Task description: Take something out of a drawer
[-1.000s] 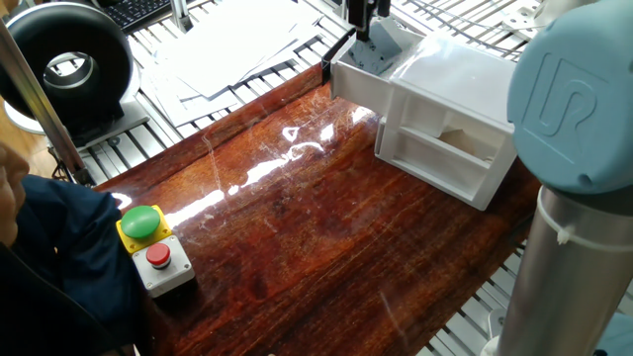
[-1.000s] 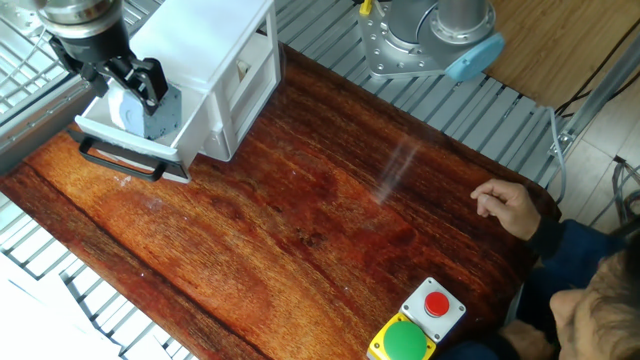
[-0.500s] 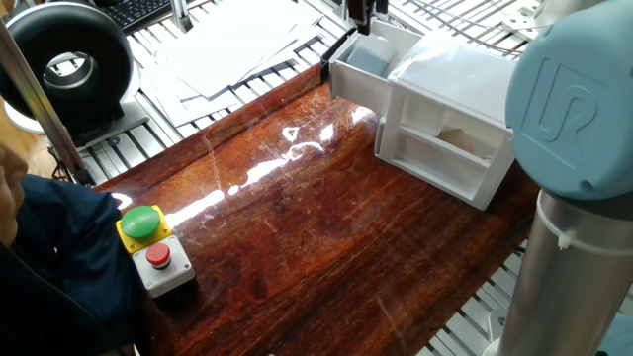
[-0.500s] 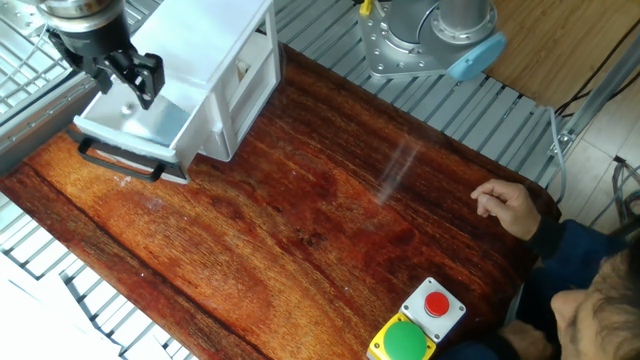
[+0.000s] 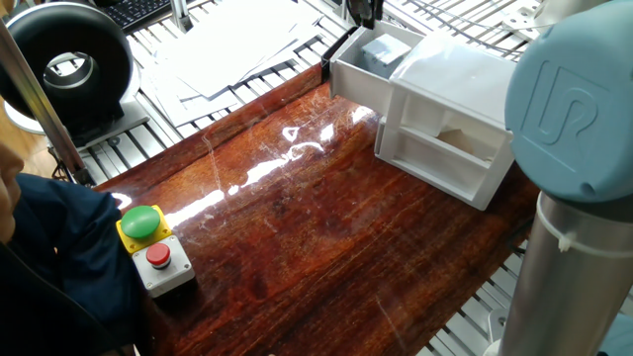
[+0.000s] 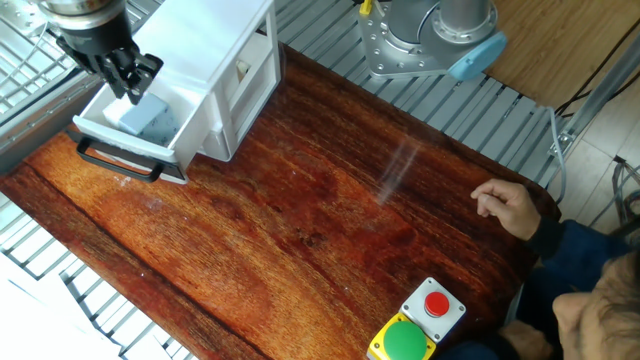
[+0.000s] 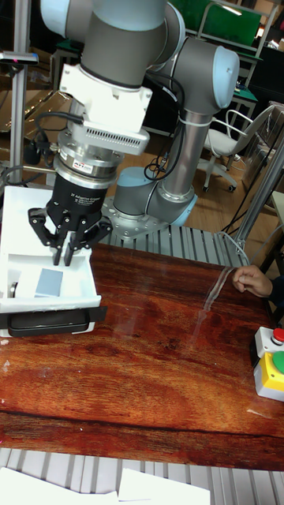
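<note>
1. Broadly, the dark red wooden table (image 6: 330, 210) fills most of both side views, and the robot arm (image 7: 118, 71) rises from its base (image 6: 420, 40) at the far edge.
2. The white cabinet (image 5: 455, 109) stands near one corner of the table. Its upper drawer (image 6: 110, 135) is pulled out, with a black handle (image 6: 120, 160) at the front; the lower drawer (image 5: 445, 148) is closed.
3. A black round device (image 5: 69, 64) and loose white papers (image 5: 237, 49) lie off the table on the slatted bench.
4. A person's hand (image 6: 510, 208) rests at the table edge, well apart from the cabinet.
5. The button box (image 5: 153, 242), with green and red buttons, sits near the opposite end of the table.
6. The gripper (image 7: 68, 256) hangs just above the open drawer with its fingers (image 7: 59, 251) drawn close together and nothing between them.
7. The pale cube (image 7: 50, 282) lies on the drawer floor, below and beside the fingertips, not touching them.
8. A second ago the gripper was down in the drawer around the cube; it has since risen clear, its fingers now closer, and the cube stays in the drawer, uncovered.
</note>
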Tool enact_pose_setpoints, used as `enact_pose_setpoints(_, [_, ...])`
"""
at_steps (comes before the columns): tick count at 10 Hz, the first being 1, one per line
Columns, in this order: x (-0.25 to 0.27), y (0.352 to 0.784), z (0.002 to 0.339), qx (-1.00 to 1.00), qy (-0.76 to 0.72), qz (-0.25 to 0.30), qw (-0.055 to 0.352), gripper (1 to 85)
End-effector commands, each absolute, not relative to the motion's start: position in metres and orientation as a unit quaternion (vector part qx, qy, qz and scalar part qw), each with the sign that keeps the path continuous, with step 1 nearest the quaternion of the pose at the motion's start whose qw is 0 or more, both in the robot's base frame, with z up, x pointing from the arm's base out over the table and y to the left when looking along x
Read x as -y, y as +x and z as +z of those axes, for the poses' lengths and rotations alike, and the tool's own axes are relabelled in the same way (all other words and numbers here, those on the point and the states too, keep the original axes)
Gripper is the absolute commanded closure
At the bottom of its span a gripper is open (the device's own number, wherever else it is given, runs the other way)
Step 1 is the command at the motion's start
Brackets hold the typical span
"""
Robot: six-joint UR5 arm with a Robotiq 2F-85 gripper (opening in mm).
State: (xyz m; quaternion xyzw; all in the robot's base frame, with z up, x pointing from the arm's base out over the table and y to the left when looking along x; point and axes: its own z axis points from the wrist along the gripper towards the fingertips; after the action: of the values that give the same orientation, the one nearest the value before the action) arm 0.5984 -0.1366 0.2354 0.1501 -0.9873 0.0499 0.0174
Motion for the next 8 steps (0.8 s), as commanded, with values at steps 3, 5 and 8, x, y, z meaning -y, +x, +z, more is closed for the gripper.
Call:
enact_pose_setpoints(3, [0.129,0.604,0.219,0.981,0.191,0.016,-0.008,27.7])
enact_pose_setpoints(5, [0.133,0.605,0.213,0.986,0.168,0.015,-0.009,22.0])
enact_pose_setpoints(8, [0.136,0.606,0.202,0.991,0.131,0.005,-0.013,19.0])
